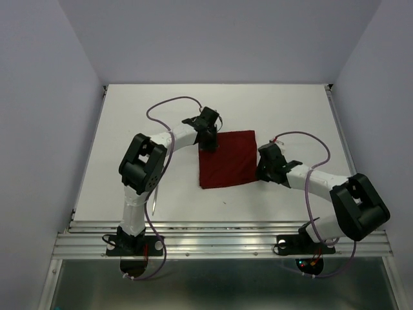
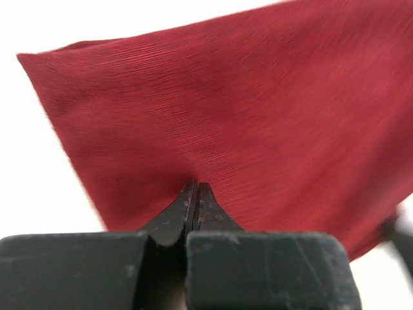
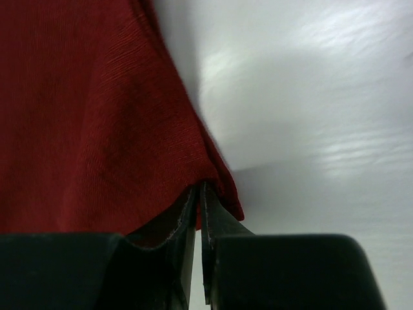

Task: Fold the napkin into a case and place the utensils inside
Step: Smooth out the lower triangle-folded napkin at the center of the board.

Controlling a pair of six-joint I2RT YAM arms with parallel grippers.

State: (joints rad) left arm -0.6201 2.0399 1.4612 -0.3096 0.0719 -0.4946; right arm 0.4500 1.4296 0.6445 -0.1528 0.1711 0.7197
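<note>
The dark red napkin [image 1: 227, 159] lies spread as a rough square in the middle of the white table. My left gripper [image 1: 208, 143] is at its far left corner, and in the left wrist view its jaws [image 2: 195, 184] are shut over the napkin's surface. My right gripper [image 1: 260, 169] is at the near part of the right edge. Its jaws [image 3: 200, 187] pinch the hem of the napkin [image 3: 90, 116], with a thin slit left between them. A slim silver utensil [image 1: 155, 199] pokes out from under the left arm; the spoon is hidden.
The white table [image 1: 161, 116] is bounded by pale walls on three sides. An aluminium rail [image 1: 219, 242] runs along the near edge by the arm bases. A tiny dark speck [image 1: 224, 203] lies in front of the napkin.
</note>
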